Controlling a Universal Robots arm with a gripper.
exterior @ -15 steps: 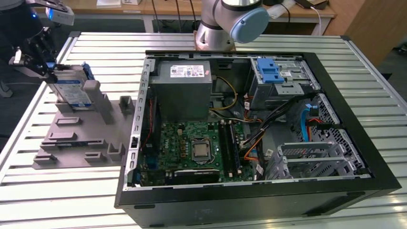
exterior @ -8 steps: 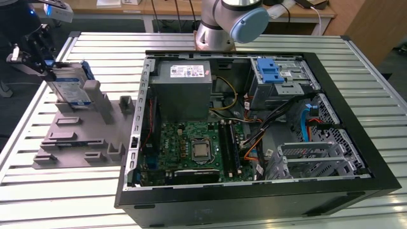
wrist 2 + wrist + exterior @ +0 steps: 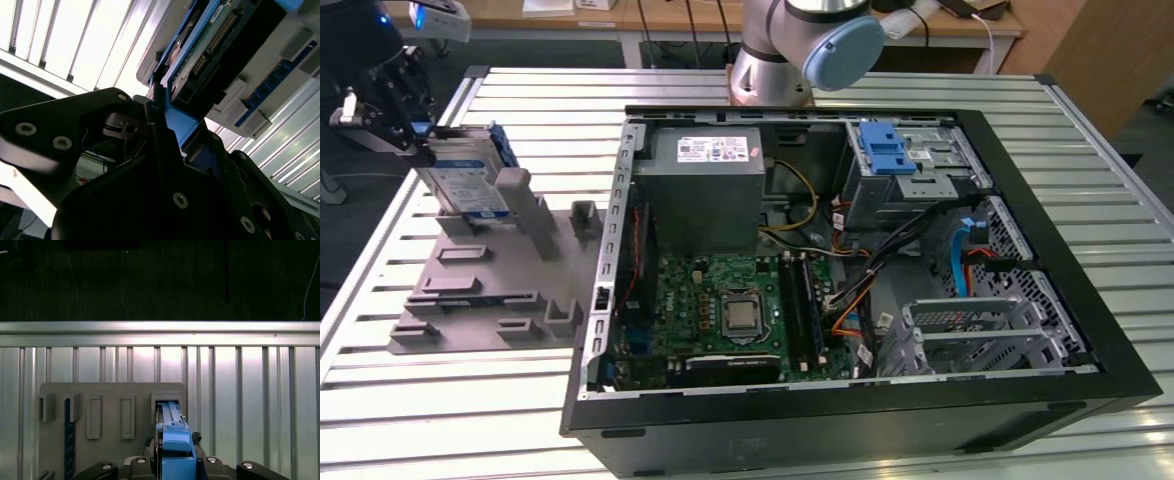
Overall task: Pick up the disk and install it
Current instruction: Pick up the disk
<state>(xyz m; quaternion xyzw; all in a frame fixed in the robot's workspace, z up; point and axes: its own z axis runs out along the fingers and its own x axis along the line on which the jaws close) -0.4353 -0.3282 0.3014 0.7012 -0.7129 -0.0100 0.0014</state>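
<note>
Slatted aluminium table [image 3: 454,420] holds an open computer case [image 3: 854,410] and, at the exterior view's left, a grey fixture [image 3: 467,300], where 1 gripper [image 3: 416,140] is clamped on the disk [image 3: 460,185], which stands on edge in a fixture slot.

From my end the disk [image 3: 464,182] is standing on edge, leaning a bit, lower end down in a slot of the grey holder [image 3: 494,290] at the exterior view's left. Silver body, blue-and-white label, blue frame round the edges. The gripper [image 3: 416,140] has its top end pinched.
</note>
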